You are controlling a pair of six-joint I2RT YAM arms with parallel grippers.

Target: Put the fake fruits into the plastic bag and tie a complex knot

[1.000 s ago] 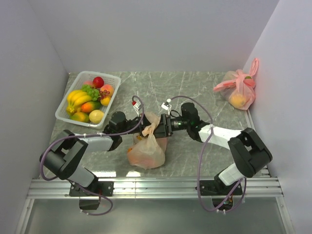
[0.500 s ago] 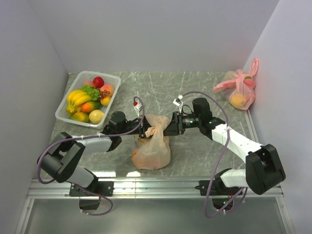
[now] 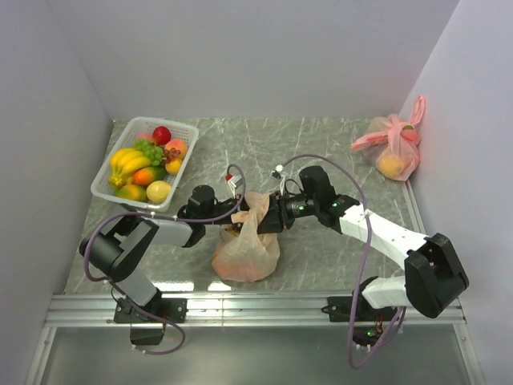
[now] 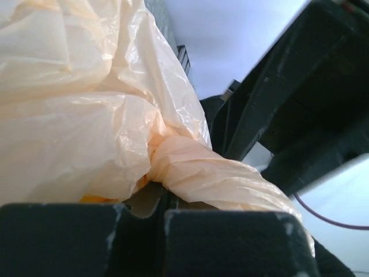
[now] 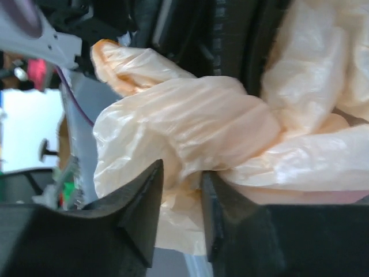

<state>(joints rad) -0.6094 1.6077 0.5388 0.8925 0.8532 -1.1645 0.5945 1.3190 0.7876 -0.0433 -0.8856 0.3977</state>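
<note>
The plastic bag (image 3: 244,250) lies at the middle of the table with fruit showing through it. Its handles are twisted into a knot (image 3: 256,210) at its top, between my two grippers. My left gripper (image 3: 232,216) is at the knot's left side, jaws shut, with the twisted handle (image 4: 213,173) running out across its fingertips. My right gripper (image 3: 270,218) is at the knot's right side, its jaws partly open around a bunch of the bag's plastic (image 5: 190,133). More fake fruits (image 3: 144,164), bananas, grapes and apples, lie in the basket at the back left.
A white plastic basket (image 3: 104,192) stands at the back left. A pink tied bag (image 3: 393,148) with a yellow fruit inside sits at the back right by the wall. Walls close in on the left, the back and the right.
My right gripper stayed near the knot, and its jaws went from wide open to partly open. My left gripper moved down a little. The bag's top has tightened and moved slightly.
</note>
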